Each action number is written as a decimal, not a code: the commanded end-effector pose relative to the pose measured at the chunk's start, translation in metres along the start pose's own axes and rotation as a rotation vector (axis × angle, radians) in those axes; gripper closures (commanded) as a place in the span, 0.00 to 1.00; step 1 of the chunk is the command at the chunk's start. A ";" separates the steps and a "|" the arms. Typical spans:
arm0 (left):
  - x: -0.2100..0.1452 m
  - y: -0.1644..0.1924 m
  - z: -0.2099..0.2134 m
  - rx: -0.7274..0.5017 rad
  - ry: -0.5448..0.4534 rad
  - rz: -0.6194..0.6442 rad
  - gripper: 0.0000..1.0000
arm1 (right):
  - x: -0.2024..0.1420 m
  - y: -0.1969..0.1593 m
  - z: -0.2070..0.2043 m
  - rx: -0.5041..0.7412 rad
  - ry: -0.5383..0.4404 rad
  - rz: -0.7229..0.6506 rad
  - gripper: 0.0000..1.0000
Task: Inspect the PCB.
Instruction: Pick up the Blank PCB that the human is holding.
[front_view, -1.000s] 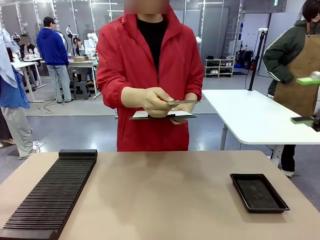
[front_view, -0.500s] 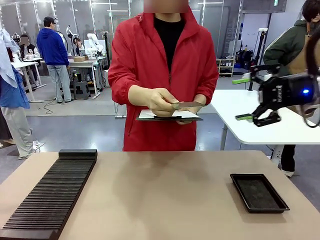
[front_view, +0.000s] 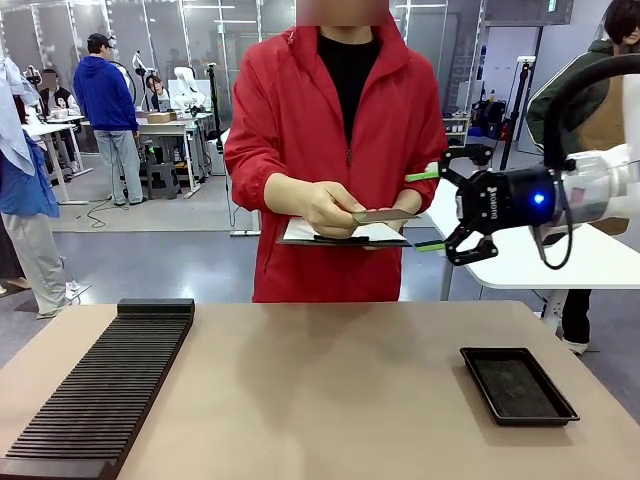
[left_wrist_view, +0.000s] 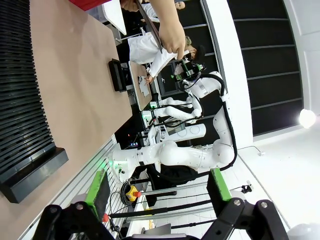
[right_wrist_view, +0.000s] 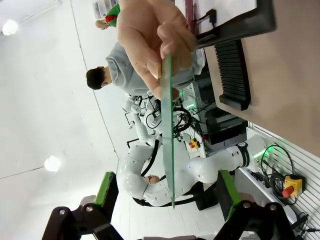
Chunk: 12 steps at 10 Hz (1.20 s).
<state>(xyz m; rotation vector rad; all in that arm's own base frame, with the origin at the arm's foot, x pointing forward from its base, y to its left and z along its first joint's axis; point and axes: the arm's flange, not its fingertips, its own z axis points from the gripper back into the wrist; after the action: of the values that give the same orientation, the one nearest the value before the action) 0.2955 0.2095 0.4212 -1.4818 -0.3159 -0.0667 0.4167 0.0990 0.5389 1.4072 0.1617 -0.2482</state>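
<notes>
Front view: a person in a red jacket holds the PCB, a thin grey-green board seen almost edge-on, lying flat just above a clipboard. Its long axis runs crosswise, and its free end reaches past the clipboard's right edge toward the right end effector, which is released with its fingers spread.

Left wrist view: the left end effector gapes empty, well apart from the clipboard.

Right wrist view: the board shows as a slim green line, pinched by a hand near the clipboard.

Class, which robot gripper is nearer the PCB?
Right. The open right gripper hangs just beside the PCB in the person's hand; the left gripper is far off, near the rack.
</notes>
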 end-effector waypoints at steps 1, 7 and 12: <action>0.000 -0.005 0.000 0.010 0.003 0.007 0.00 | 0.012 0.004 -0.023 0.030 0.003 -0.018 0.00; 0.000 -0.005 0.000 0.010 0.003 0.007 0.00 | 0.019 -0.005 -0.048 0.080 0.054 -0.042 0.40; 0.000 -0.005 0.000 0.010 0.003 0.007 0.00 | 0.016 -0.010 -0.050 0.089 0.063 -0.047 0.90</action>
<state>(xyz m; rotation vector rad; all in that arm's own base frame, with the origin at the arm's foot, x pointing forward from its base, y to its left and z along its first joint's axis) 0.2955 0.2095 0.4212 -1.4818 -0.3159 -0.0668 0.4322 0.1414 0.5206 1.4745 0.2462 -0.2598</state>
